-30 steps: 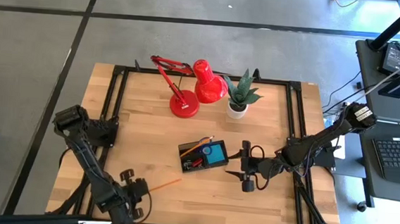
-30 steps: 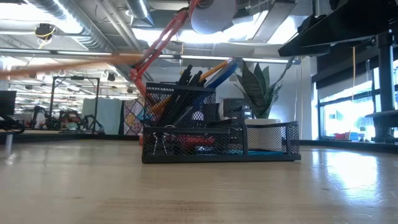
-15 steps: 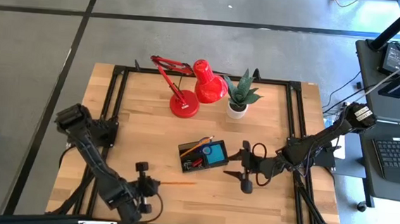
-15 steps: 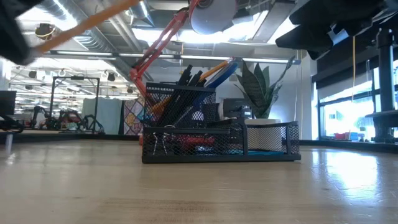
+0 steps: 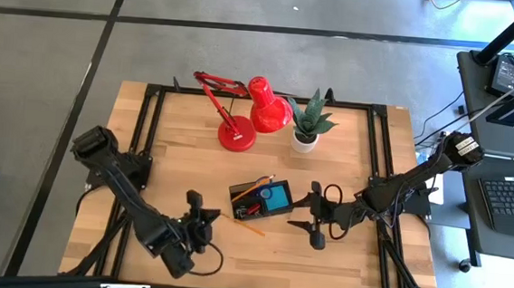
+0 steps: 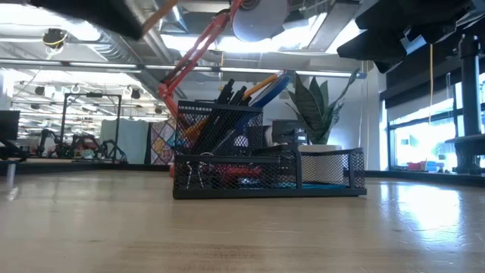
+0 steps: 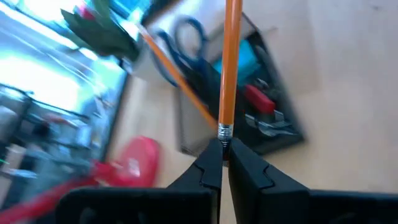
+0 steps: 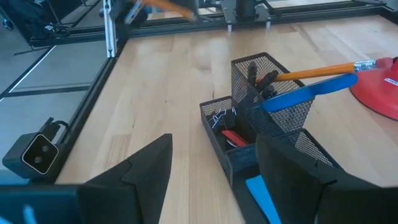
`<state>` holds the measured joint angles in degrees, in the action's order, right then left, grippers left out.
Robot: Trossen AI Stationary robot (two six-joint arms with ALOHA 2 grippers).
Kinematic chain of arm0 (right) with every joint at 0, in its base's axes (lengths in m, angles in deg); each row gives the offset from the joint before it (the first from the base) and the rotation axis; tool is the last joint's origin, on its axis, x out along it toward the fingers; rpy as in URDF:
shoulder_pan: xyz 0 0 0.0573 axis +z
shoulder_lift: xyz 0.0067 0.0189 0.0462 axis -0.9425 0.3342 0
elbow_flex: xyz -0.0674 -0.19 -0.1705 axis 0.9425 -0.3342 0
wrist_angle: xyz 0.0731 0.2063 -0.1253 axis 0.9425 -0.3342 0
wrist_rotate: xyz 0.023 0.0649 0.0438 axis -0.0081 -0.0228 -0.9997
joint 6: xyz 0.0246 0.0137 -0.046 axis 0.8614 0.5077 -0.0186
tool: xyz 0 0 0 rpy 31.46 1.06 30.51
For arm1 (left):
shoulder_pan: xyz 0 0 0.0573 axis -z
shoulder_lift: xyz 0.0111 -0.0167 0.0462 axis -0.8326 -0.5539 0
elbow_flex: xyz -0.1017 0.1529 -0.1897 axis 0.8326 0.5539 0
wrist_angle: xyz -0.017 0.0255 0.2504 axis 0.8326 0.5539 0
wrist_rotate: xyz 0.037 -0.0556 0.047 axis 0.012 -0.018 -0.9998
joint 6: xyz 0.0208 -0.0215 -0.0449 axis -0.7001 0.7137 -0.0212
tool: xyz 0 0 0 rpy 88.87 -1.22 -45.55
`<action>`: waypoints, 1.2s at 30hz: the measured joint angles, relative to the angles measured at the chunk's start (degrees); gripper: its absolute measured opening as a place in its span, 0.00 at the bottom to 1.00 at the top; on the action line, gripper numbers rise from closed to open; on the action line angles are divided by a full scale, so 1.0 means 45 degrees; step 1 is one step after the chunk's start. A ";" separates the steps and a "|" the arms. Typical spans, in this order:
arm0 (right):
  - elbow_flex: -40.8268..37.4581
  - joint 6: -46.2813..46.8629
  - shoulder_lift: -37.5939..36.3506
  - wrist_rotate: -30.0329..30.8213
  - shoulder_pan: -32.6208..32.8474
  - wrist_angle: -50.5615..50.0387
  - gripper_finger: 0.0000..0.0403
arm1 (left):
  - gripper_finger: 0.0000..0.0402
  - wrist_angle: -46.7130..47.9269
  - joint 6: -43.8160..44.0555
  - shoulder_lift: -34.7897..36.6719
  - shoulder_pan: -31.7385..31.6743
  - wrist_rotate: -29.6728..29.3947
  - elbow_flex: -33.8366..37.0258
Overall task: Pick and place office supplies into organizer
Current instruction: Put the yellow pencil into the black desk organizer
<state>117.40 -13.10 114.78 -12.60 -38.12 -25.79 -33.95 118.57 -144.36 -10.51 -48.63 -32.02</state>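
Orange wooden pencil [image 5: 248,224] clamped at eraser end in closed left gripper [image 5: 208,219], just left of black mesh organizer [image 5: 259,200] at table centre. Right gripper [image 5: 308,211] open, right of organizer.

Black wire-mesh metal organizer [image 8: 261,118] on pale, smooth wood table [image 8: 174,81] (faint sheen), glossy orange-painted pencil [image 7: 231,62].

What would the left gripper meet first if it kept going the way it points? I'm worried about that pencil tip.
Probably the organizer: the left gripper, shut on the orange pencil, aims it that way, though depth is unclear.
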 joint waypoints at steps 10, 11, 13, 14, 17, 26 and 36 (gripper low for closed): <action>0.0000 -0.0044 0.0000 0.0000 0.0000 -0.0264 0.58 | 0.02 0.0028 -0.6329 0.0721 -0.0662 -0.1847 -0.0005; 0.0000 -0.0044 0.0000 0.0000 0.0000 -0.0272 0.58 | 0.02 0.0047 -0.6727 0.0741 -0.0759 -0.2087 -0.0005; 0.0000 -0.0049 0.0000 0.0000 0.0000 -0.0277 0.58 | 0.02 0.0050 -0.7494 0.0751 -0.0966 -0.2719 -0.0005; 0.0000 -0.0083 0.0000 0.0000 0.0000 -0.0277 0.58 | 0.02 0.0063 -0.7905 0.0751 -0.1067 -0.3056 -0.0005; 0.0000 -0.0443 0.0000 0.0004 0.0003 -0.0281 0.58 | 0.02 0.0157 -0.9320 0.0751 -0.1343 -0.4168 -0.0005; 0.0000 -0.1319 0.0000 0.0015 0.0000 -0.0287 0.58 | 0.02 0.0781 -1.2910 0.0765 -0.1859 -0.6791 -0.0010; 0.0000 -0.1358 0.0000 0.0019 0.0005 -0.0350 0.58 | 0.02 0.1133 -1.6383 0.1012 -0.1949 -0.6795 -0.0010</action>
<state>117.40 -19.21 114.78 -12.51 -38.10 -27.36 -28.86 44.84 -139.81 -19.29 -79.20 -32.06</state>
